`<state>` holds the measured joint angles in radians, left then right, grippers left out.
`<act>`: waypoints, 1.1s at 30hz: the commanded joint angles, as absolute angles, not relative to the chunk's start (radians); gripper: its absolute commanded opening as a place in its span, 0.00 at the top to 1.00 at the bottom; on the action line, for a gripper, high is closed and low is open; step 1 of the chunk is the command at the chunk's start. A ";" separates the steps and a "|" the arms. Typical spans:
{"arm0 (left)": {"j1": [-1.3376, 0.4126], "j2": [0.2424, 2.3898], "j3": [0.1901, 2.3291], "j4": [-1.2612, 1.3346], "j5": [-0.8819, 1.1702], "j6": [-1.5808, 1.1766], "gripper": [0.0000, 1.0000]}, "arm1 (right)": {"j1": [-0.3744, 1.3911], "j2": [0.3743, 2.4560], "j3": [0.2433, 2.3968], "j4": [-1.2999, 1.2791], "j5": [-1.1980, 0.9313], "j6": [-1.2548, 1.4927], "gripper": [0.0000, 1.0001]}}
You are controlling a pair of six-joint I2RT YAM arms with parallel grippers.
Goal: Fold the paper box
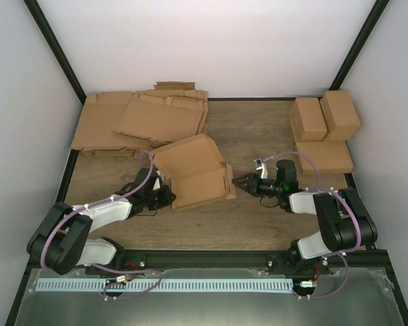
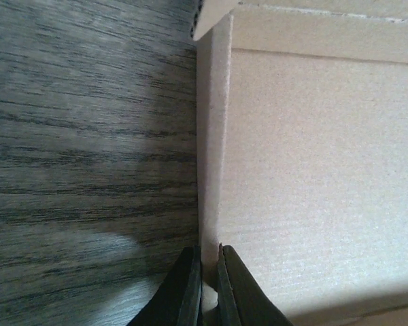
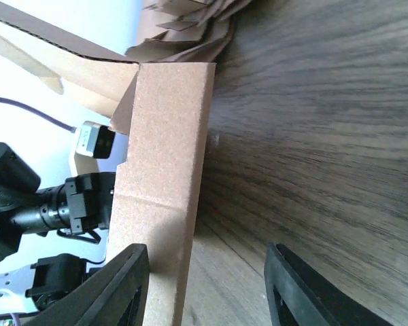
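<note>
Left end effector (image 2: 204, 288) pinching paper box (image 2: 313, 170) wall; right end effector (image 3: 207, 272) half-open beside it.

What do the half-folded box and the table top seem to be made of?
The paper box: probably thin corrugated cardboard, plain brown and matte; faint parallel ribs show on its wall in the left wrist view. The table top: wood or a wood-look laminate, I cannot tell which; dark streaky grain, with a slight sheen.
</note>
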<state>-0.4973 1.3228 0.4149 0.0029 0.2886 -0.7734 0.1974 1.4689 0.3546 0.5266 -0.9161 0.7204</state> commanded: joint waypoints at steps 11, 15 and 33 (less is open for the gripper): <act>-0.541 1.323 0.451 -0.050 0.231 -0.726 0.96 | 0.186 1.370 0.357 0.551 -1.058 0.724 0.51; -0.579 1.338 0.496 -0.102 0.169 -0.720 0.96 | 0.187 1.356 0.368 0.539 -1.086 0.714 0.55; -0.707 1.418 0.605 -0.171 0.035 -0.758 0.95 | 0.242 1.377 0.459 0.266 -0.956 0.528 0.61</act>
